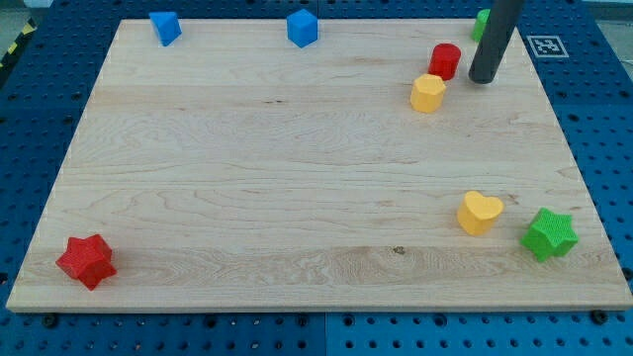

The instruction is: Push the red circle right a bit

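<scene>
Tip (pixel 484 79) down on the surface (pixel 297 178), no pincer fitted, so no opening to judge. Red circle (pixel 445 60) just to its left, apart; yellow block (pixel 427 94) lower left.

my tip (pixel 484 79) upper right, just right of red circle (pixel 445 60) | yellow block (pixel 427 93) below-left of circle | counter (pixel 277 168) beneath
</scene>
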